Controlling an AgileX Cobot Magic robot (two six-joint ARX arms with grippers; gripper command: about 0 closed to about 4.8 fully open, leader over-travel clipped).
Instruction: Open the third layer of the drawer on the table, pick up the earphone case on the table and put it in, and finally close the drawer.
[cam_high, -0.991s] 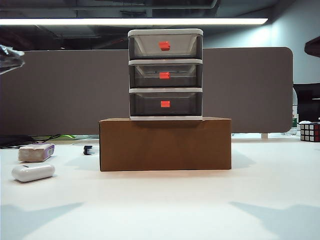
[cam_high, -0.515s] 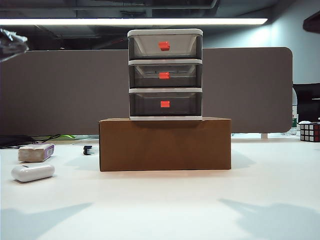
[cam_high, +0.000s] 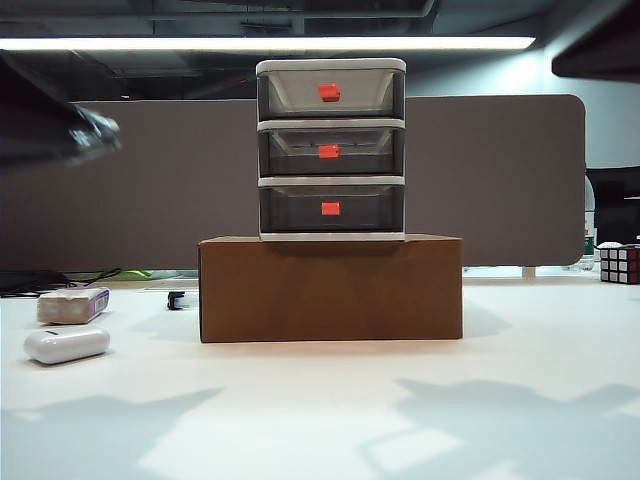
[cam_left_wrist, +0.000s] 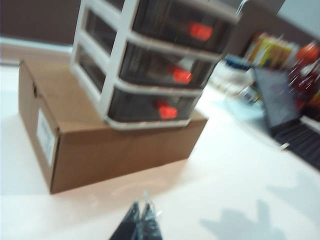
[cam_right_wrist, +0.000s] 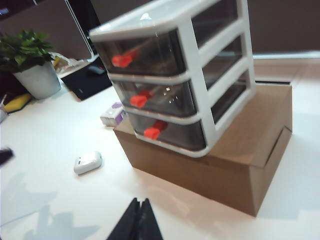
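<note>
Both grippers pressed together, empty: left gripper and right gripper hover well apart from earphone case, drawer shut.

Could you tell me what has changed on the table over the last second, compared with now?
Both arms have swung further into the exterior view: the left arm from the upper left, the right arm at the upper right, their shadows spreading across the table. The left claw and right claw are shut and empty. The drawer, its third layer closed, and the earphone case stayed put.
</note>
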